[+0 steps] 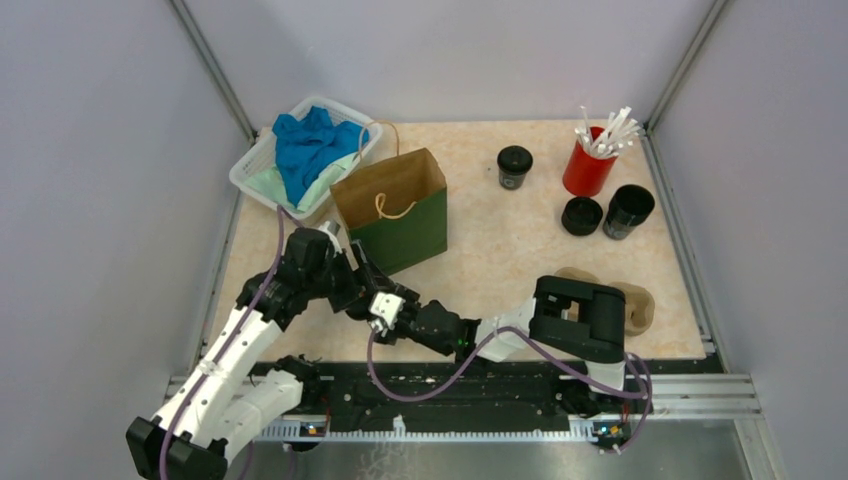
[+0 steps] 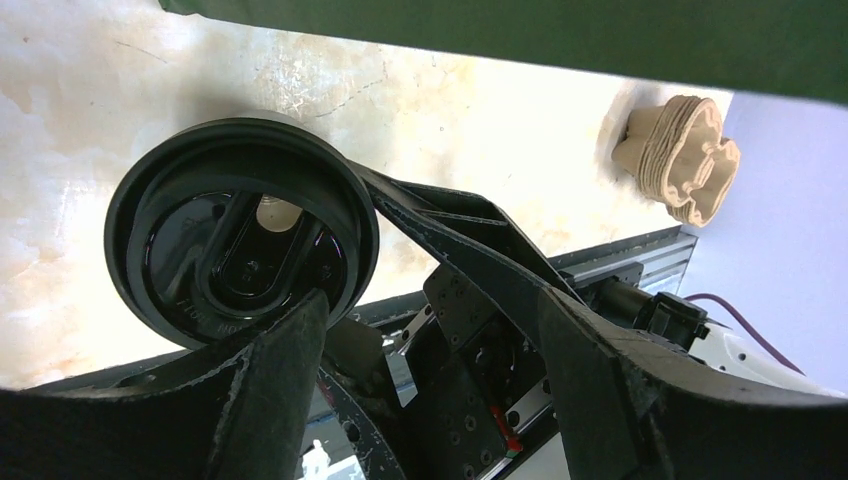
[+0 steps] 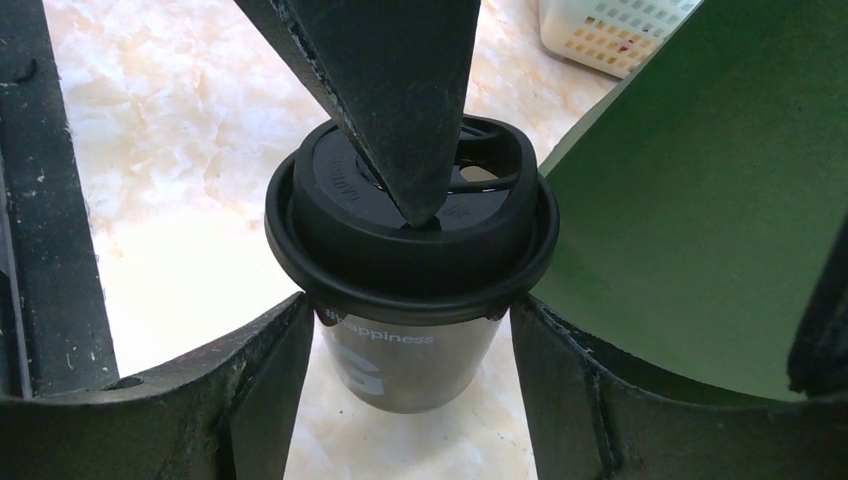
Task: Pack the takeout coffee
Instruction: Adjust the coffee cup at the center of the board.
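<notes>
Plain grey walls close in a beige, marble-patterned tabletop (image 1: 500,265), smooth and a little glossy. At about 7 o'clock on it, just before the near wall of a green paper bag (image 1: 400,228) with a brown inside and cord handles, both arms meet on one small black disposable cup with a round black plastic lid (image 3: 400,250). The left gripper (image 2: 335,240) comes from above, and its jaws are wide open, with one finger tip just touching the top of the lid. The right gripper (image 3: 408,310) has its jaws around the cup wall just under the lid's rim; whether they press it I cannot tell. The cup is upright, with the bag close at its 3 o'clock in the right wrist view. So I cannot judge whether the right gripper is holding the cup, which stands on the table, or letting go of it: if it is letting go, next, that gripper must back away. The lid is shiny with a raised ring; the wall is matt with white print. More black cups (image 1: 628,210) stand at 2 o'clock, and a tan moulded-pulp carrier (image 1: 642,305) lies at 4 o'clock.
</notes>
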`<control>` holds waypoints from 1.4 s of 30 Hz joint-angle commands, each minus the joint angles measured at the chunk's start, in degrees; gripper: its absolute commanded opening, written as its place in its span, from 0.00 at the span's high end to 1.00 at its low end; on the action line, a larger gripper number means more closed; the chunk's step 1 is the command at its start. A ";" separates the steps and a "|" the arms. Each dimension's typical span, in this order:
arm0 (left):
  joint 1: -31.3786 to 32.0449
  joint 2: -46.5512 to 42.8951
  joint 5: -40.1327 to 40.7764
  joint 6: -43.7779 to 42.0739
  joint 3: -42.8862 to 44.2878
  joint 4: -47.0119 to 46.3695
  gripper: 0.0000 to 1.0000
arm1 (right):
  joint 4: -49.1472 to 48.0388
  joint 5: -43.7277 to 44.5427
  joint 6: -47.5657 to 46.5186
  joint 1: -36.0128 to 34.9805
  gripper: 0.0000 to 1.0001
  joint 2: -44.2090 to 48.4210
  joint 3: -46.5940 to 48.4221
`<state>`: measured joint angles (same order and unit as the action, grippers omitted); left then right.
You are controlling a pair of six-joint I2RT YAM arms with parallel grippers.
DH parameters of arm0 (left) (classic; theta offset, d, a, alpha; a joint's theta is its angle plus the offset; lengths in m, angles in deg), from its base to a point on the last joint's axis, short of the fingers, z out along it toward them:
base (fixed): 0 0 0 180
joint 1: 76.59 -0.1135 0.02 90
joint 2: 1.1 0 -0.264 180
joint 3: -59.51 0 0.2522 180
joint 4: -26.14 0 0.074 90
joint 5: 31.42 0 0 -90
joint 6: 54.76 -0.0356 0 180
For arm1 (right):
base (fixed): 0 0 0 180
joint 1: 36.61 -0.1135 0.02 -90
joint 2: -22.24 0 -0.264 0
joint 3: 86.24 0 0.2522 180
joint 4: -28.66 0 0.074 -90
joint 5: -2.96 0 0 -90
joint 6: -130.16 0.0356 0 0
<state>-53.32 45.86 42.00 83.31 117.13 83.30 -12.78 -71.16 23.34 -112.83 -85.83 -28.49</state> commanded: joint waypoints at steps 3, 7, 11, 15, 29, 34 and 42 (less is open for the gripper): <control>0.55 -0.66 -4.23 0.65 -1.88 -1.35 0.16 | -8.53 0.41 5.33 0.97 0.28 -0.84 0.86; 0.55 -0.11 -4.46 0.71 -1.60 -2.79 0.13 | -10.37 3.21 8.95 0.99 0.24 -0.98 -0.48; 0.51 0.53 -4.97 0.77 -1.58 -4.19 0.09 | -11.51 4.56 12.05 1.05 0.22 -1.30 -1.80; 0.55 0.89 -4.79 -0.13 -0.89 -4.20 0.08 | -11.90 5.04 13.09 1.01 0.21 -1.05 -3.02; 0.55 -1.48 -5.49 -2.23 3.16 -1.02 0.04 | 4.28 4.35 22.51 1.06 0.09 15.60 -10.11; 0.55 -6.66 0.47 -1.99 4.14 5.90 0.12 | 28.68 -6.87 33.74 2.79 0.08 27.16 -7.17; 0.47 -12.05 9.55 8.54 0.17 14.75 0.25 | 35.97 -38.30 57.70 14.57 0.07 29.87 -5.07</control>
<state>-52.91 34.91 45.71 85.50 119.10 93.05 20.07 -91.01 64.72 -104.68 -55.87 -34.43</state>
